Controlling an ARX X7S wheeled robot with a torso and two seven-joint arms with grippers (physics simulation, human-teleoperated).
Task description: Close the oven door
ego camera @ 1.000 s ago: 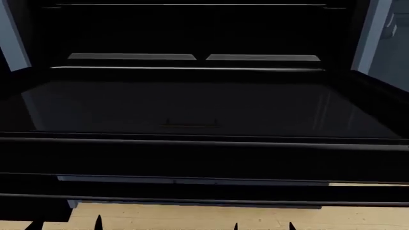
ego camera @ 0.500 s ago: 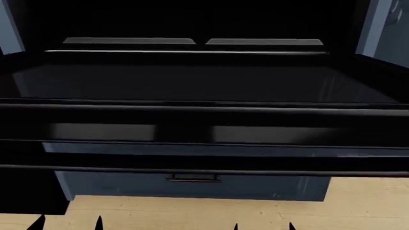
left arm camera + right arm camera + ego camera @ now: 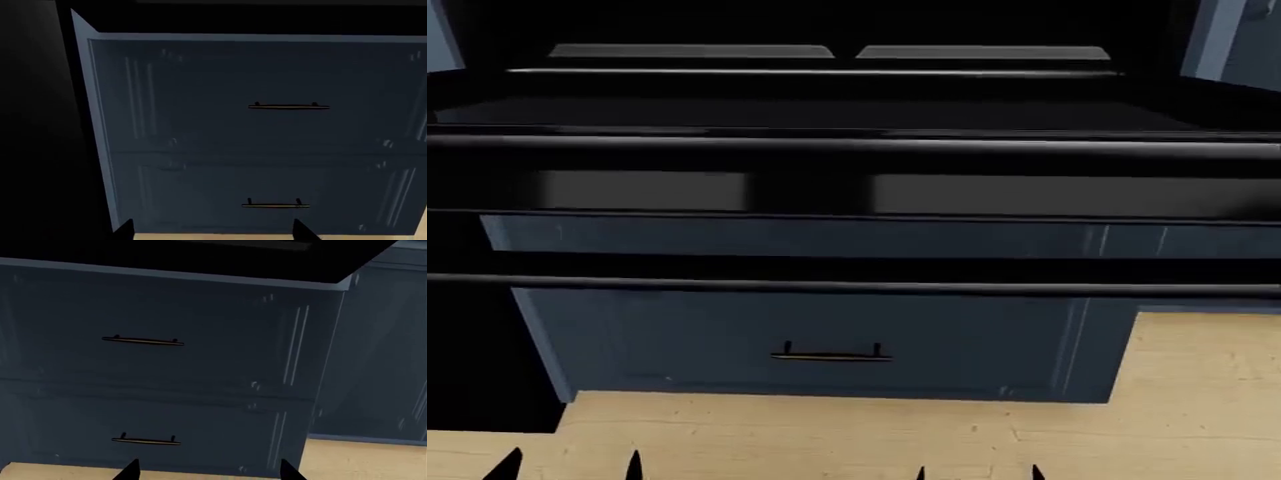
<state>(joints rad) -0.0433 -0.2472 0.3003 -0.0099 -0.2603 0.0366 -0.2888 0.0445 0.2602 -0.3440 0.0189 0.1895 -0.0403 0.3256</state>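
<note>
Both claws, left claw (image 3: 567, 463) and right claw (image 3: 977, 470), show only as dark fingertips, spread apart, gripping nothing, hanging over the wood floor (image 3: 868, 440).

Oven door (image 3: 854, 190) hangs open, lying flat, above and ahead of both claws, touching neither; its long thin bar handle (image 3: 854, 286) runs along the near edge. Blue-grey cabinet front (image 3: 260, 135) fills both wrist views straight ahead of the claws, under the black door edge. Upper drawer handle (image 3: 289, 106) and lower drawer handle (image 3: 275, 204) sit ahead of the left claw; the same pair appears ahead of the right claw.
</note>
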